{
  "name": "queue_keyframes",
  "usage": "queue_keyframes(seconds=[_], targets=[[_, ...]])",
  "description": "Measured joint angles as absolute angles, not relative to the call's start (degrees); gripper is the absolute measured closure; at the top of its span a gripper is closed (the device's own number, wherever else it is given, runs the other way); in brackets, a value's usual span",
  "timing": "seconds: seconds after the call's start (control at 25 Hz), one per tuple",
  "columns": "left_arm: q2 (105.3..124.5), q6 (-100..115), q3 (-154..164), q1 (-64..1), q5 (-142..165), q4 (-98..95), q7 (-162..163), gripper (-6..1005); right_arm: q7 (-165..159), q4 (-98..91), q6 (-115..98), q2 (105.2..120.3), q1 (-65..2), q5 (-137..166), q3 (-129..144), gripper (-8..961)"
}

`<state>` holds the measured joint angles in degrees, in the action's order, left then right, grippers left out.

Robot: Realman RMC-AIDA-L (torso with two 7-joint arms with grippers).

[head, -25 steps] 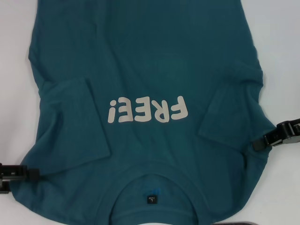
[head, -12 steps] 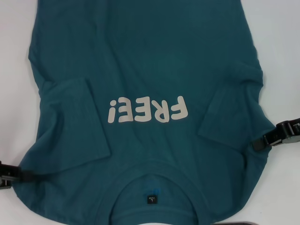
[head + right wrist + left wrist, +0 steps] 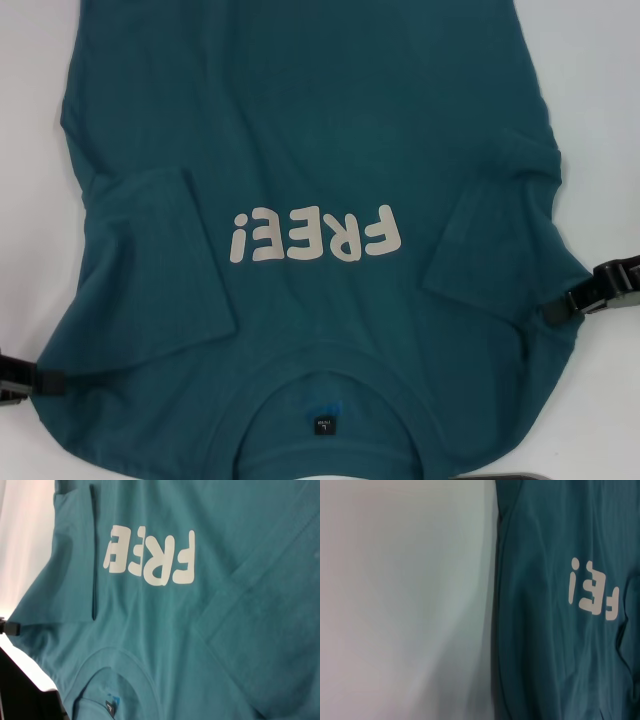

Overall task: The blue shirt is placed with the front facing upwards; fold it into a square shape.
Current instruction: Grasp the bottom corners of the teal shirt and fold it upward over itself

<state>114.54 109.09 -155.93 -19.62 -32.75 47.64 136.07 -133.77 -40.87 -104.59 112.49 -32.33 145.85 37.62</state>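
**Teal shirt lying flat, sleeves folded in**

The blue shirt (image 3: 310, 150) is lying face-up on the white table (image 3: 600, 100) — soft matte cotton, pale "FREE!" lettering (image 3: 316, 235). The left gripper (image 3: 40, 380) and right gripper (image 3: 560, 305) are sitting at its shoulder edges — grip state unclear.
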Motion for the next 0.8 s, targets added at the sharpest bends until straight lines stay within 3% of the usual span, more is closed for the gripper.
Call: queue_keyframes(seconds=[0.56,0.8], targets=[[114.34,111.66,-155.4,-18.05,-32.38,49.92,135.24,964,-134.14,-40.87,-105.38,111.84,-31.73,147.7,38.39,938],[114.31,113.15,-155.51,-20.29,-35.85,49.33,132.78,963,-132.89,-40.87,-106.29,111.58,-32.18,146.59,37.22,938]])
